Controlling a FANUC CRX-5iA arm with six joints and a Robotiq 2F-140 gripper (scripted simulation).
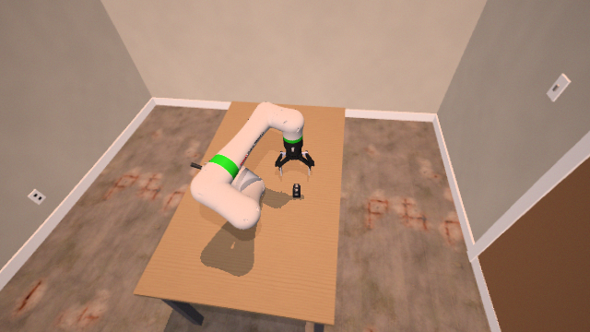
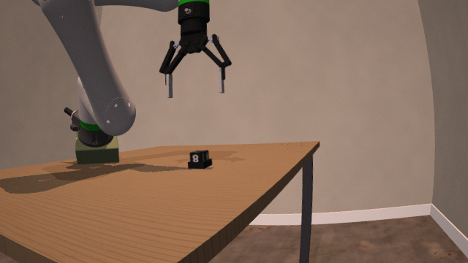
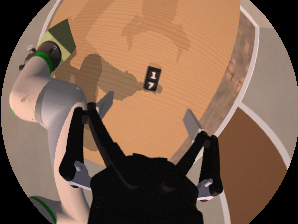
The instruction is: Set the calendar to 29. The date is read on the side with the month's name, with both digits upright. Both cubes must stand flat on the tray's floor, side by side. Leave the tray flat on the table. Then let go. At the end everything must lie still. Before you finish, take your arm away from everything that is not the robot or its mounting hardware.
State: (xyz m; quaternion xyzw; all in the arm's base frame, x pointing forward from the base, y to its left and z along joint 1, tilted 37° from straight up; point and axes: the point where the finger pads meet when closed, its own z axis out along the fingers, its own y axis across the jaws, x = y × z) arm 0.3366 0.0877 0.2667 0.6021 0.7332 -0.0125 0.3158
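The small black calendar (image 2: 199,160) stands on the wooden table: a dark tray holding black cubes. The cube face toward the exterior camera shows a white 8. It also shows in the top view, where the digits are too small to read, and in the wrist view, where they read 1 and 7. My gripper (image 2: 195,87) hangs high above the table, fingers pointing down and wide open, with nothing between them. It is above and a little behind the calendar in the top view (image 1: 295,170). In the wrist view the fingertips frame the table below the calendar.
The robot base (image 2: 96,146) stands on the table left of the calendar. The arm's elbow (image 1: 230,203) overhangs the table's left half. The table's right edge (image 2: 292,161) is not far from the calendar.
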